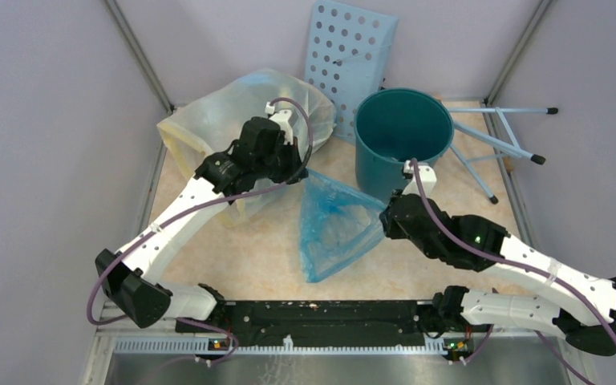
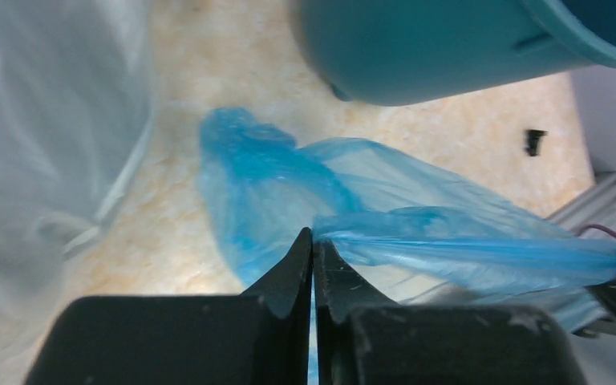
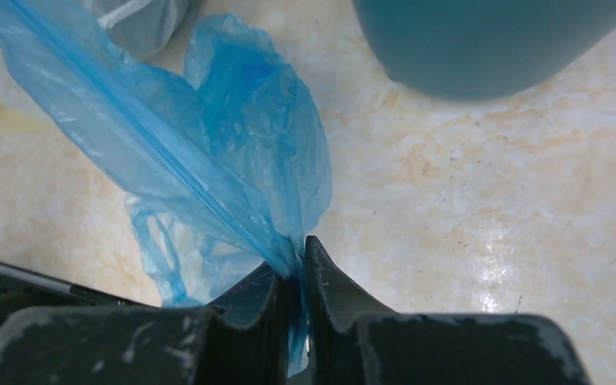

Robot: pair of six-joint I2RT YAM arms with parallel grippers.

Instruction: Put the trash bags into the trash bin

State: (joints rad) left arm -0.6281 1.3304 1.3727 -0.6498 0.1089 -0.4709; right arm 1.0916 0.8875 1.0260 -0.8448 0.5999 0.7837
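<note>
The light-blue trash bag [image 1: 337,220] is stretched in a triangle between my two grippers, and its lower end droops to the floor. My left gripper [image 1: 299,170] is shut on its far left corner, next to the whitish bag. In the left wrist view the jaws [image 2: 313,237] pinch the blue film [image 2: 449,245]. My right gripper [image 1: 383,224] is shut on the bag's right corner, just in front of the dark-teal trash bin [image 1: 441,108]. The right wrist view shows the film [image 3: 233,136] bunched between the jaws [image 3: 298,255]. The bin stands upright and open; its wall shows in both wrist views [image 2: 417,56] [image 3: 481,40].
A large whitish translucent bag [image 1: 233,120] lies behind the left gripper and fills the left of the left wrist view [image 2: 40,120]. A pale-blue perforated panel [image 1: 351,56] leans on the back wall. Pale-blue metal legs [image 1: 497,136] lie right of the bin.
</note>
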